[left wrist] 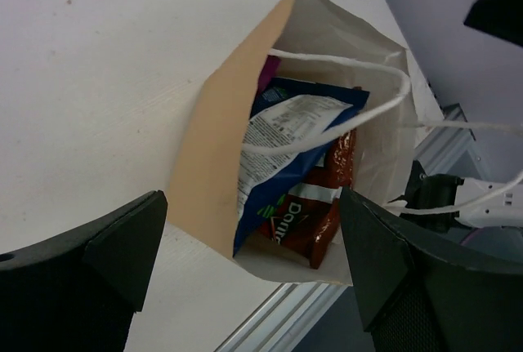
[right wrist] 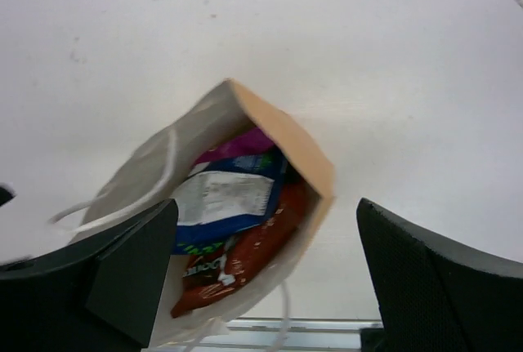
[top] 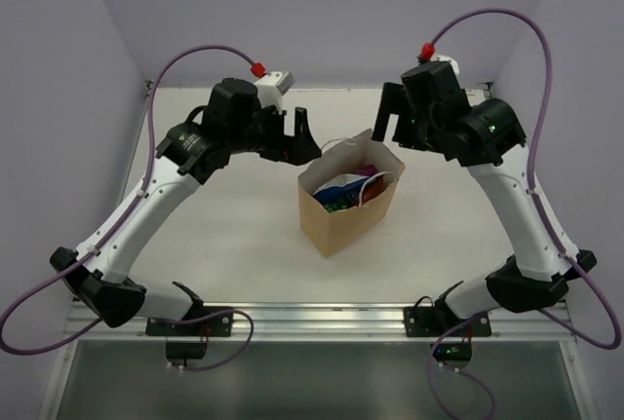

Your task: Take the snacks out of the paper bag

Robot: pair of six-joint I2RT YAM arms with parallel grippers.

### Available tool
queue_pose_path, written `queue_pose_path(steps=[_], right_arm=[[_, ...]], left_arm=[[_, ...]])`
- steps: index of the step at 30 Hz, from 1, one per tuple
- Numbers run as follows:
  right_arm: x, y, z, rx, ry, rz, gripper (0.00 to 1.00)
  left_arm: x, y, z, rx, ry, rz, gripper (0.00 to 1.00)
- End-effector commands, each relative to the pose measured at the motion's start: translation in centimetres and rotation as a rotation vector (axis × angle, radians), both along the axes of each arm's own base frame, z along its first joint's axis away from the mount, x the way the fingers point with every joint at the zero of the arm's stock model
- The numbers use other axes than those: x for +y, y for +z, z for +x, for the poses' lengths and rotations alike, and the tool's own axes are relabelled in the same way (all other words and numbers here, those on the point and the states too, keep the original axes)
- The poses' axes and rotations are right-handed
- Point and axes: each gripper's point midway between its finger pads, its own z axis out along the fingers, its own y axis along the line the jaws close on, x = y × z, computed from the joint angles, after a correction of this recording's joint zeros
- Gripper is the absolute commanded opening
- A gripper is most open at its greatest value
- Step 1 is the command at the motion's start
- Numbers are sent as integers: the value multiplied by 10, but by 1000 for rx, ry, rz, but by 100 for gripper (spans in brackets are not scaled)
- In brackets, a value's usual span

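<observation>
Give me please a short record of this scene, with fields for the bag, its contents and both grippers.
bag: paper bag, upright on the table, mouth open
handles: white cord handles, loose over the mouth
contents: blue packet, red Doritos bag, purple packet, all inside
left gripper: open, empty, facing the bag's mouth
right gripper: open, empty, facing the bag's mouth

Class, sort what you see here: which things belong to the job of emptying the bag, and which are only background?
Belong to the job: paper bag, blue packet, red-orange Doritos bag, purple packet, left gripper, right gripper (both open).

Only background: table, purple cables, metal rail.
</observation>
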Motion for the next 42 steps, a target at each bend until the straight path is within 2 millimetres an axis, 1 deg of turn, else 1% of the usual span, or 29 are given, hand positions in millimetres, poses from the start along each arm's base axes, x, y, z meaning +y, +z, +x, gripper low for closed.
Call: queue_pose_path(steps=[1,2,3,6,8,12,13,15,16,18,19,20,22,23,24,26,27,28,31,32,33,35,36,39,42], right_arm=[[-42,-11,-9,50,-58,5,93],[-42,-10,-6,35,-35,1,93],[-44,-12,-5,36,-32,-11,93],[-50,-24,-2,73,-25,-64,92],[-48,-31,-1,88,7,-81,90],[-40,-34,-2,99,42,-55,83],[-35,-37,-4,113,69,-42,79],[-29,-42,-2,129,99,-45,73],[-26,-46,-3,146,115,-41,63],[-23,-50,-2,158,128,-43,54],[-21,-52,-2,165,132,-42,46],[-18,-52,-2,168,146,-30,43],[-11,-57,-3,183,177,-29,42],[-8,-62,-4,201,190,-30,42],[-6,-67,-6,220,201,-36,43],[-1,-79,-6,258,216,-45,43],[0,-86,-7,278,215,-51,43],[3,-88,-5,276,216,-38,43],[9,-95,-9,296,225,-6,44],[10,-95,-12,297,229,5,45],[11,-101,-14,314,232,9,47],[12,-104,-16,314,228,22,48],[12,-111,-18,331,228,18,48],[14,-118,-18,341,222,30,49],[20,-122,-17,348,231,50,48]], left_arm=[[-23,26,-8,-111,-104,-24,94],[-27,26,-12,-115,-121,-26,94],[-29,26,-12,-118,-125,-25,95],[-31,27,-14,-130,-141,-21,96],[-34,20,-11,-114,-147,-10,95],[-42,6,-2,-84,-139,3,95],[-45,-2,3,-66,-134,12,95],[-49,-7,9,-58,-131,14,95],[-52,-15,14,-43,-126,24,94],[-56,-17,20,-41,-118,26,92],[-58,-23,26,-33,-105,40,91],[-58,-25,29,-30,-100,44,89],[-60,-23,37,-36,-78,50,86],[-61,-18,39,-46,-73,48,85],[-60,-19,43,-43,-54,55,84],[-60,-13,47,-48,-38,57,82],[-60,-15,49,-43,-23,63,80],[-59,-12,50,-47,-20,62,79],[-59,-8,49,-54,-18,58,79],[-58,-8,49,-50,-17,60,79],[-57,-8,49,-51,-17,63,79],[-56,-9,48,-49,-15,68,79],[-56,-9,48,-51,-18,70,79],[-56,-11,48,-47,-22,73,79],[-57,-15,49,-39,-25,78,79]])
